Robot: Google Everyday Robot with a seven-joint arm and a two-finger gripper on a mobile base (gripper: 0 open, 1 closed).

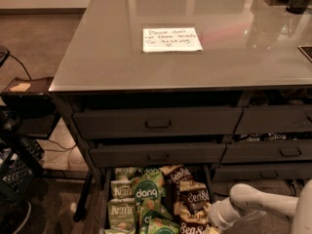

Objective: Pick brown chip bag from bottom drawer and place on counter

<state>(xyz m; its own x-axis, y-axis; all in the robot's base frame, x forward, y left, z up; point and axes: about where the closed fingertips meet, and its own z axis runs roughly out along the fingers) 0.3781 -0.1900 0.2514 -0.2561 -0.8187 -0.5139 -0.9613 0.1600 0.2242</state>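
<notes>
**benchrat:** How far into the chip bag run are you?

**me:** Early, I'd say. The bottom drawer [106, 201] is pulled open, so that part's done. The pincer [213, 222] is down at the near right corner of it, right beside the brown chip bag [194, 197] I'm after. I honestly can't tell if it's open or closed from here.

**benchrat:** So nothing's lifted?

**me:** Nope. That bag lies in the drawer among other brown ones, with the green dang bags [146, 193] to its left. The worktop [107, 57] has the paper note [171, 39] on it, no chip bag. My guess is the grab, the lift and the drop-off are all left to do.
</notes>
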